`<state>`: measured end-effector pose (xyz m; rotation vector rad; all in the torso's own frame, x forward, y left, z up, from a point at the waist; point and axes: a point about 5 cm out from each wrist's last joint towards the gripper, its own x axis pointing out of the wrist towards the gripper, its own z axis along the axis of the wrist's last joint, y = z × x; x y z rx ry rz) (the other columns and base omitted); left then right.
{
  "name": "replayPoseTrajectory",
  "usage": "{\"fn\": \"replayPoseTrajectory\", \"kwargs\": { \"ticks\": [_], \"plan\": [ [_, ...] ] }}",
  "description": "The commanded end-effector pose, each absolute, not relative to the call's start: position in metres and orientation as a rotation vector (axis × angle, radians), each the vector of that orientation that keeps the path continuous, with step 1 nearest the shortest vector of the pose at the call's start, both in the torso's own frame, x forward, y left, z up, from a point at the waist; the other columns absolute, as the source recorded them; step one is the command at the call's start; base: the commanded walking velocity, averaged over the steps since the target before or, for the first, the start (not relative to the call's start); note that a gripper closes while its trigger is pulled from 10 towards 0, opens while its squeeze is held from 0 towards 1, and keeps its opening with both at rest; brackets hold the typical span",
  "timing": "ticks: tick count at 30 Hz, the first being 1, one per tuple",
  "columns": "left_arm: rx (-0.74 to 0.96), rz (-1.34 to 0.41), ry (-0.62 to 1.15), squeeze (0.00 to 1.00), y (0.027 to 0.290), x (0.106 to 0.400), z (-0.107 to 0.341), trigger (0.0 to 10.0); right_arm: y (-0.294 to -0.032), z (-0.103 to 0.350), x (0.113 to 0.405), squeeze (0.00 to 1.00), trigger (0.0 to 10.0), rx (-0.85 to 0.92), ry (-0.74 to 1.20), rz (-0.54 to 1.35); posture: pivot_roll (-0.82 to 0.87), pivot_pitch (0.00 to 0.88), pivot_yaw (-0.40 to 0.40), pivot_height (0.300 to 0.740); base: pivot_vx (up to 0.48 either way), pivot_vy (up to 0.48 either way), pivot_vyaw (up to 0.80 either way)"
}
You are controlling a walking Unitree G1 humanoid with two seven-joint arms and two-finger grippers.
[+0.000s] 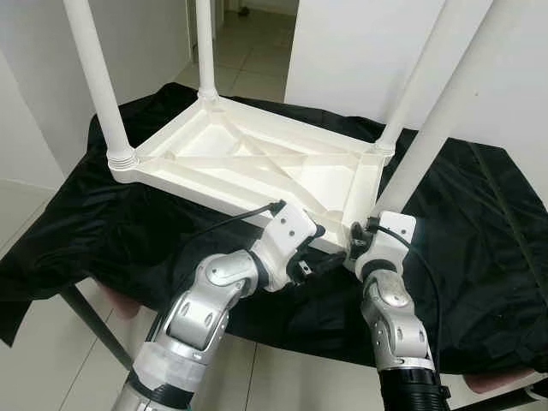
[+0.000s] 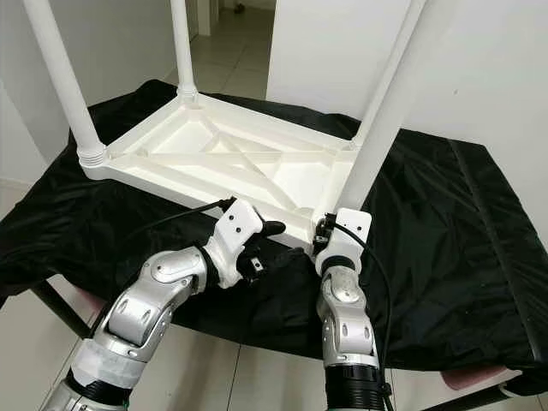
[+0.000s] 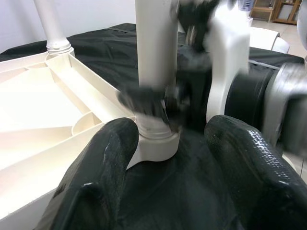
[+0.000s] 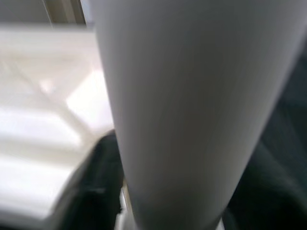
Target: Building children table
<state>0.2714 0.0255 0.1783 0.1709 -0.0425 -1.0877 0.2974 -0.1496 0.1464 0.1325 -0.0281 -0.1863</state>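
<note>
A white children's table top [image 1: 257,158] lies upside down on a black cloth [image 1: 128,223]. Three white legs [image 1: 94,77] stand screwed into its corners. The fourth leg [image 1: 437,111] stands tilted at the near right corner, its base at the socket. My right gripper [image 1: 358,238] is shut on this leg just above the base; the leg [image 4: 187,96] sits close up in the right wrist view. My left gripper [image 3: 168,158] is open, low beside the same corner, its fingers [image 3: 96,167] pointing at the leg's base [image 3: 156,139] without touching it.
The cloth covers a low stand whose front edge [image 1: 282,338] is just below my arms. Pale tiled floor [image 1: 43,360] lies in front and through a doorway [image 1: 248,34] behind. White walls [image 1: 360,51] stand close on both sides.
</note>
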Motion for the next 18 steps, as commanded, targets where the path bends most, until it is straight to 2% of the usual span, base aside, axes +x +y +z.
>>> {"fn": "replayPoseTrajectory", "kwargs": {
  "ticks": [1,12,13,14,15,16,18],
  "plan": [
    [0.175,-1.024,-0.032,0.00,0.026,0.273,0.176,10.0,-0.143,0.138,0.290,1.00,10.0,0.167,0.005,-0.158,-0.02,0.000,-0.105,0.740,0.000,0.000,0.00],
    [0.184,-1.012,-0.041,0.00,0.026,0.272,0.175,10.0,-0.163,0.146,0.285,1.00,10.0,0.136,-0.053,-0.082,-0.01,0.000,-0.112,0.740,0.000,0.000,0.00],
    [0.186,-1.009,-0.042,0.00,0.027,0.272,0.175,10.0,-0.172,0.144,0.284,1.00,10.0,0.126,-0.046,-0.048,-0.01,0.000,-0.115,0.740,0.000,0.000,0.00],
    [0.188,-1.006,-0.044,0.00,0.027,0.273,0.175,10.0,-0.183,0.140,0.285,0.52,10.0,0.102,-0.031,0.005,-0.01,0.000,-0.116,0.740,0.000,0.000,0.00],
    [0.188,-1.006,-0.044,0.00,0.027,0.273,0.175,10.0,-0.183,0.140,0.285,0.52,10.0,0.102,-0.031,0.005,-0.01,0.000,-0.116,0.740,0.000,0.000,0.00],
    [0.190,-1.007,-0.046,0.00,0.027,0.272,0.175,10.0,-0.198,0.137,0.287,0.00,10.0,0.060,-0.017,0.087,-0.01,0.000,-0.115,0.740,0.000,0.000,0.00],
    [0.192,-1.011,-0.046,0.00,0.027,0.272,0.174,10.0,-0.204,0.137,0.291,0.00,10.0,-0.003,-0.028,0.151,-0.01,0.000,-0.114,0.740,0.000,0.000,0.00]
  ]
}}
